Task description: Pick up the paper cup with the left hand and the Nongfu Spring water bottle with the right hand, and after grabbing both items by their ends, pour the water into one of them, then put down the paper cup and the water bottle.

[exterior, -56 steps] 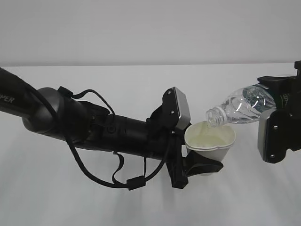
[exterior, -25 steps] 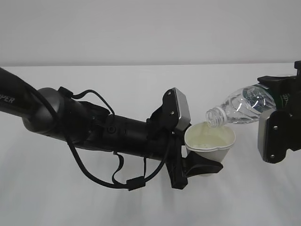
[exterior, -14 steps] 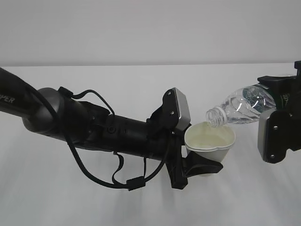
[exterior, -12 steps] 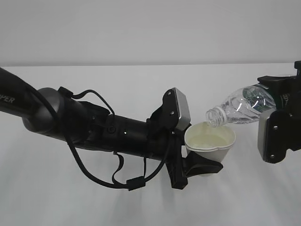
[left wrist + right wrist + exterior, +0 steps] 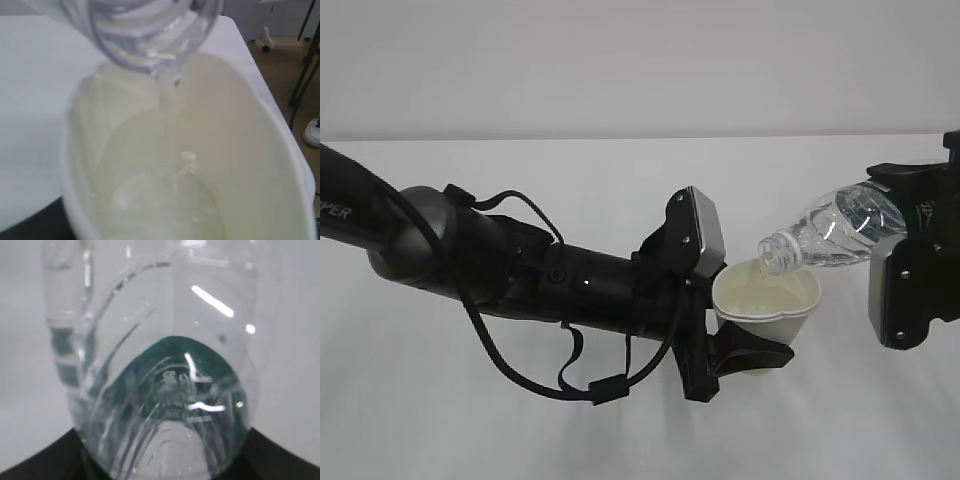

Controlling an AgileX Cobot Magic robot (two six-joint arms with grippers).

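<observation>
Paper cup point(image 5: 767, 305): white, cream inside, held up off the counter point(image 5: 620, 190), rim a bit squashed.
Left end effector point(image 5: 745, 355): black fingers clenched on the lower part of the paper cup, coming in from the left.
Right end effector point(image 5: 910, 260): grasping the Nongfu Spring water bottle point(image 5: 835, 232) at its bottom end, at the right edge of the exterior view.
Bottle tilt: neck points down and left, open mouth just above the cup's rim.
Water point(image 5: 170, 105): a thin clear stream falls from the bottle mouth into the cup, with the water already well up the cup's sides.
Label: dark green, seen through the bottle's base in the right wrist view.
Left arm: black, with looping cables, lying low across the white counter.
</observation>
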